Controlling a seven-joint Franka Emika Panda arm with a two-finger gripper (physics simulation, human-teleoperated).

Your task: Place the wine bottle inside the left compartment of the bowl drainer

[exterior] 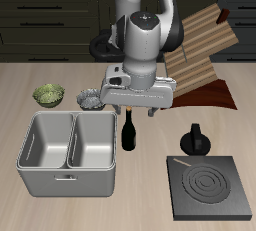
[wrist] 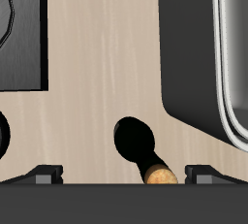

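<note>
The wine bottle (exterior: 128, 132) stands upright on the table just beside the bowl drainer (exterior: 70, 173), a light-grey tub with two equal wells. The well farther from the bottle is the left compartment (exterior: 47, 141), and it holds nothing. My gripper (exterior: 130, 113) hangs directly over the bottle's neck, open, with its fingers spread wide. In the wrist view the gripper (wrist: 124, 175) has the bottle's brownish cap (wrist: 159, 176) between its fingertips (wrist: 44, 173) without touching them. The drainer's wall (wrist: 194, 63) lies close beside the bottle.
A dark burner plate (exterior: 207, 187) lies near the table's front edge, with a squat black pot (exterior: 194, 140) just behind it. A green bowl (exterior: 47, 95) and a small grey object (exterior: 88, 98) sit behind the drainer. A wooden rack (exterior: 205, 45) stands at the back.
</note>
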